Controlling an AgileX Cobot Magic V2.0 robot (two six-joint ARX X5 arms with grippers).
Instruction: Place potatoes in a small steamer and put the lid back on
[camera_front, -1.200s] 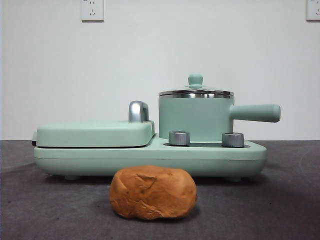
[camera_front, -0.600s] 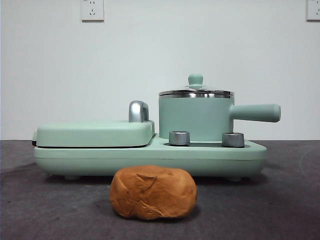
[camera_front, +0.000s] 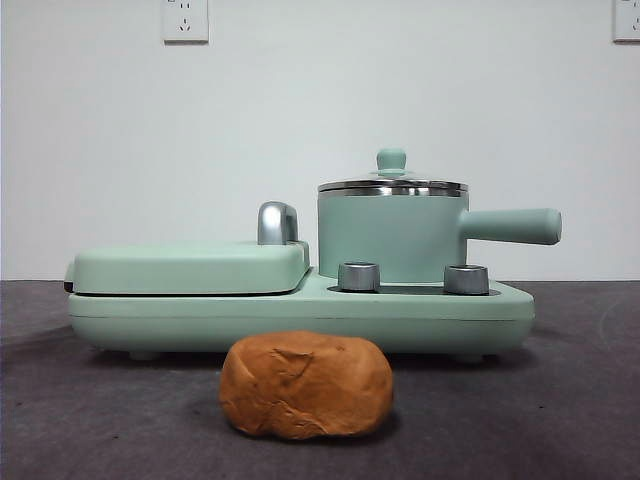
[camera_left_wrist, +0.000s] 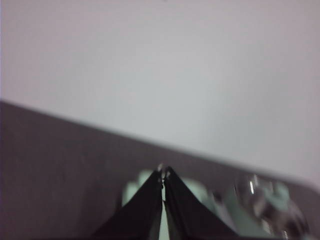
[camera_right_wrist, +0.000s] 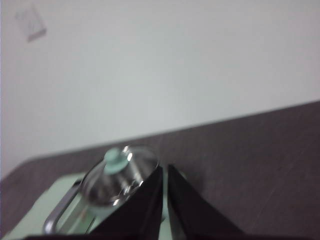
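Observation:
One orange-brown lumpy bread roll (camera_front: 306, 385) lies on the dark table in front of the appliance. The small steamer (camera_front: 392, 238), a mint-green pot with a side handle (camera_front: 511, 226), stands on the right half of the appliance base. Its lid (camera_front: 392, 185) with a green knob (camera_front: 391, 159) sits on the pot; the lid (camera_right_wrist: 119, 175) also shows in the right wrist view. My left gripper (camera_left_wrist: 163, 173) is shut and empty, high above the appliance. My right gripper (camera_right_wrist: 165, 169) is shut and empty too, up above the pot. Neither arm shows in the front view.
A flat mint-green grill cover (camera_front: 188, 267) with a chrome handle (camera_front: 277, 222) fills the left half of the base (camera_front: 300, 315). Two steel dials (camera_front: 359, 276) (camera_front: 466, 279) sit in front of the pot. A white wall with sockets (camera_front: 185, 20) stands behind.

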